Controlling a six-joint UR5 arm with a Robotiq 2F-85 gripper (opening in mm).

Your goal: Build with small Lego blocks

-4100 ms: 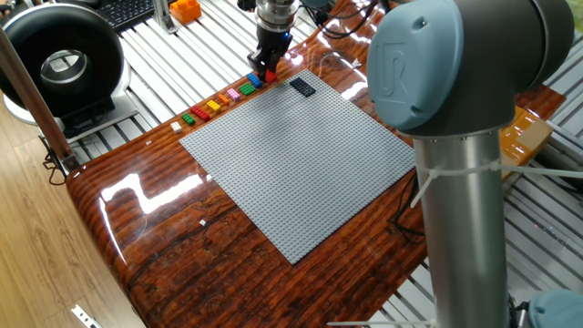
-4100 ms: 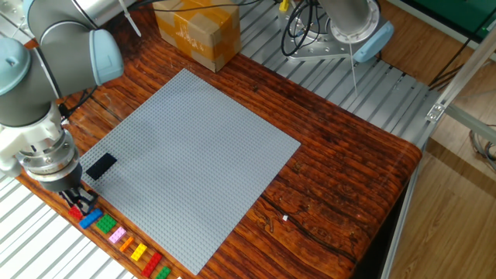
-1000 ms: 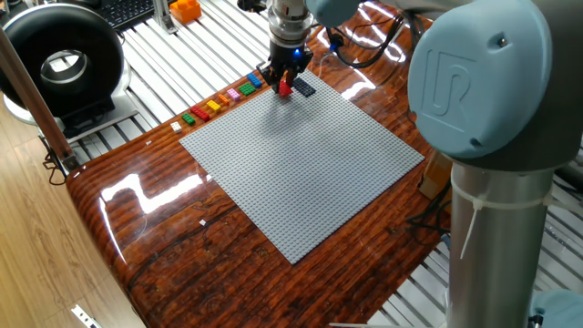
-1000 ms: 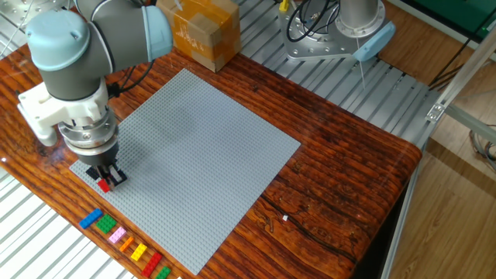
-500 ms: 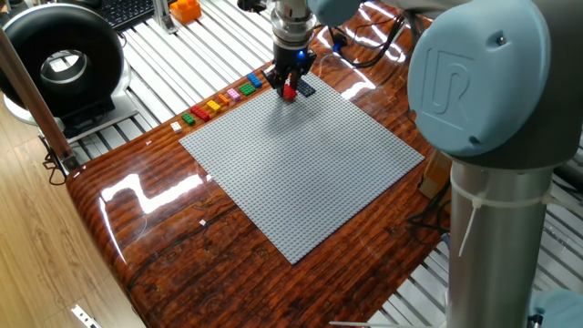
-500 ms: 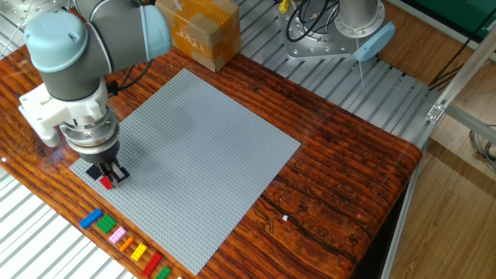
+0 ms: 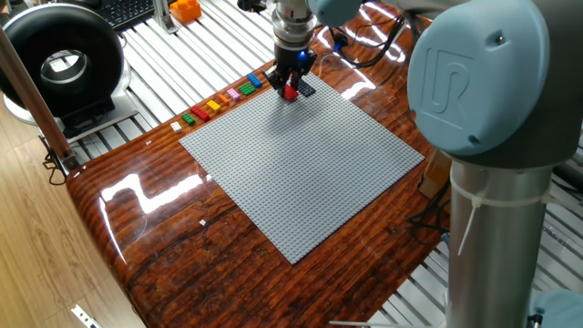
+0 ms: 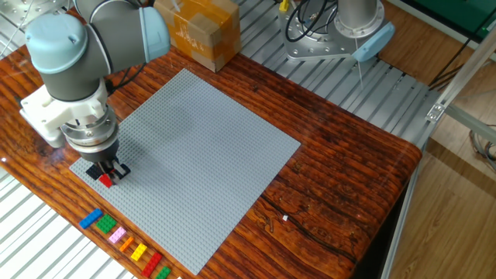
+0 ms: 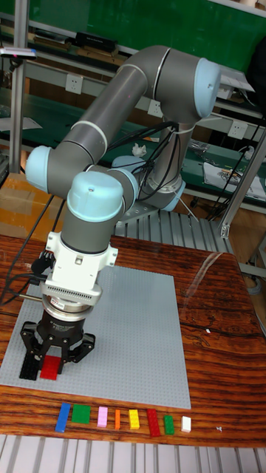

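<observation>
My gripper [image 7: 290, 88] [image 8: 106, 177] [image 9: 51, 365] is shut on a small red Lego block [image 9: 50, 366] and holds it low over a corner of the grey baseplate [image 7: 301, 159]. The red block [image 7: 290, 90] [image 8: 106, 180] sits right beside a black block [image 7: 306, 88] [image 9: 28, 365] fixed on the plate. A row of small Lego blocks [image 9: 122, 418] lies on the wooden table just off the plate's edge: blue, green, pink, orange, yellow, red, green, white. The same row [image 7: 219, 102] [image 8: 124, 241] appears in both fixed views.
A cardboard box [image 8: 197, 29] stands on the table beyond the plate. A black round device [image 7: 59, 64] and an orange object [image 7: 185, 10] sit on the slatted surface off the table. A second arm's base [image 8: 341, 31] rises at the far side.
Over the last second the gripper has moved slightly toward the black block and lowered with the red block in it. Four seconds ago it was at the block row.
</observation>
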